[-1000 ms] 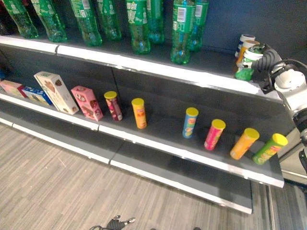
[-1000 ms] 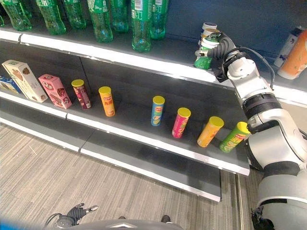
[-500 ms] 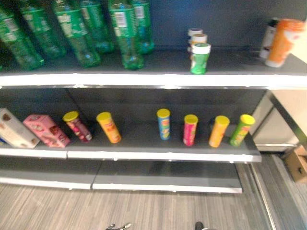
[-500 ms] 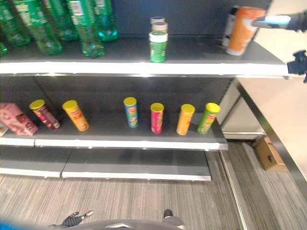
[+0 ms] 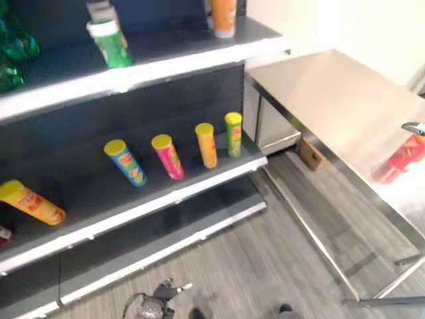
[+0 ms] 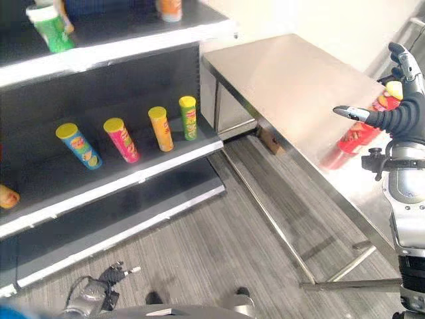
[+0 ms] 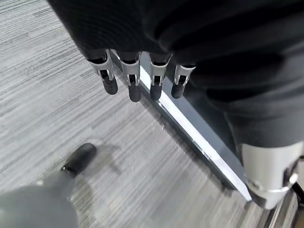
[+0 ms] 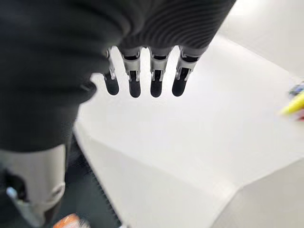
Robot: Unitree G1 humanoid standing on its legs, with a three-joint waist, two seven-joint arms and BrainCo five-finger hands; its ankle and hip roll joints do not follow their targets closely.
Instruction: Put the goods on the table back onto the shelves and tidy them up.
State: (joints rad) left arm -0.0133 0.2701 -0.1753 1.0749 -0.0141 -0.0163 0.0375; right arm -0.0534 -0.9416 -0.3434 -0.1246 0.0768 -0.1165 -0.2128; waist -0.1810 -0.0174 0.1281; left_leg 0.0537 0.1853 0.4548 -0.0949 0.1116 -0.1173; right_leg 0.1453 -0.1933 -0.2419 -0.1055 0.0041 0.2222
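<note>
While turning away from the shelves toward the steel table, bringing the next item into sight: a red tube waiting near the table's front edge, toward its right end, upright by the look of it. Reaching out over that edge with the right hand, now withdrawn from the upper shelf, spreading the fingers and thumb wide and gripping nothing, hovering close above the red tube without closing on it; hard to tell whether touching yet. Seeing the same straight fingers in the right wrist view, against the white wall. Letting the left hand hang idle over the floor, fingers straight and relaxed, carrying nothing. Leaving the green cup standing at the upper shelf's front edge, well apart from the orange bottle at the shelf's right end. Judging that placement finished and the next pick beginning. Also noticing the red tube's yellow cap just behind the right hand. Still standing upright on the middle shelf: the blue tube and pink tube, the yellow tube at the left
</note>
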